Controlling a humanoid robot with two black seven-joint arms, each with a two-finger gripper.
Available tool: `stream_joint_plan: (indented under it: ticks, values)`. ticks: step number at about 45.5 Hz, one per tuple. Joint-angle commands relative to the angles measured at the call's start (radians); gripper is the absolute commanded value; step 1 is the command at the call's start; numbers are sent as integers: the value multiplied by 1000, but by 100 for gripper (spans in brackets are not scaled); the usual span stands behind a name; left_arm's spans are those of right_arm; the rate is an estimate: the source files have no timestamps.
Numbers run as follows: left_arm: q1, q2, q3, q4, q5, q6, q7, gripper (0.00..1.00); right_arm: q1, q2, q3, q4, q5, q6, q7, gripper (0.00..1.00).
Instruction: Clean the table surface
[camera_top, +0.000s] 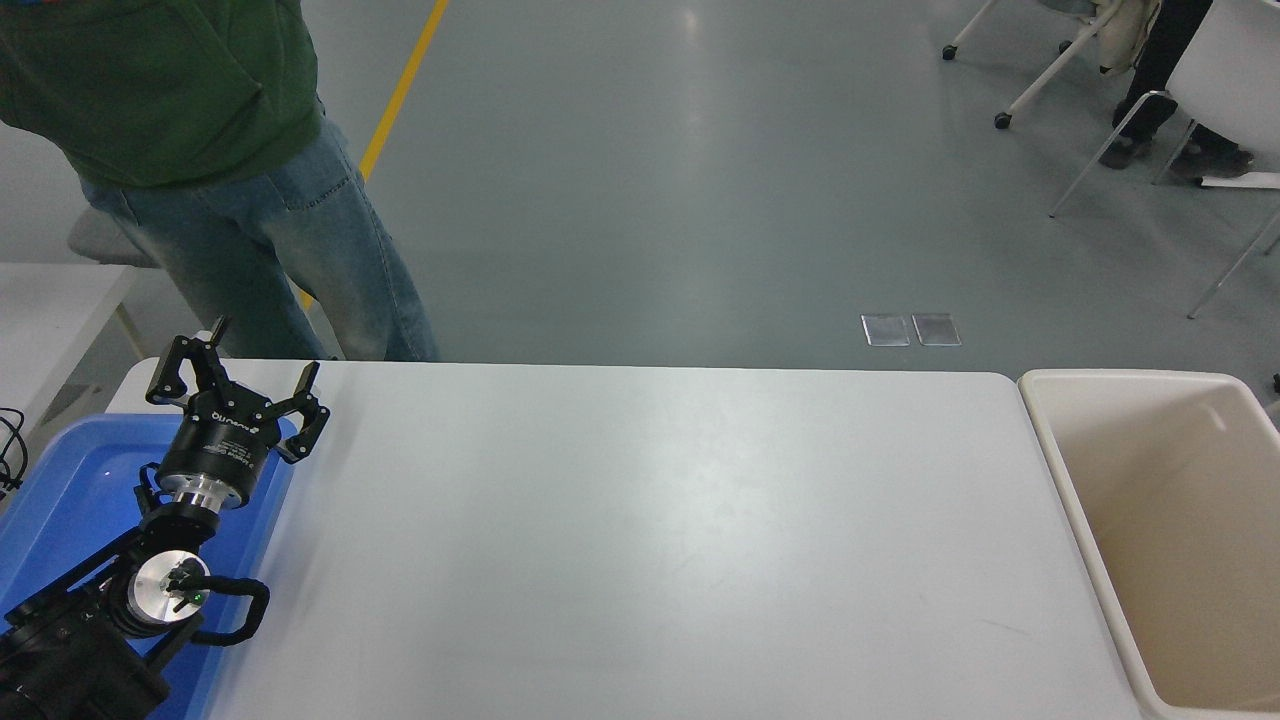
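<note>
at lower left, left gripper (235, 385) jaws spread over blue tray (60, 490), table surface (650, 540), tub (1180, 560) cropped

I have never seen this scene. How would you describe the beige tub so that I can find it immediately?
Start from the large white table surface that fills the middle of the view. Follow it to its right end, where the beige plastic tub stands right beside it. It is deep, open-topped and looks empty, unlike the shallow blue tray at the table's left end, under the parked left gripper.
</note>
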Motion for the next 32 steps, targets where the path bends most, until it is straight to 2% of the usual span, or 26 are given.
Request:
stream_joint_plan:
  ticks: [1, 8, 20, 32]
  values:
    - [0, 0, 0, 0, 0, 0, -1, 99, -29, -37, 290, 201, 9, 27, -9, 99]
    - [0, 0, 0, 0, 0, 0, 0, 99, -55, -56, 316, 344, 12, 27, -9, 99]
    - [0, 0, 0, 0, 0, 0, -1, 99, -170, -48, 537, 669, 10, 30, -10, 99]
    - [0, 0, 0, 0, 0, 0, -1, 99, -213, 58, 556, 809, 10, 28, -9, 99]
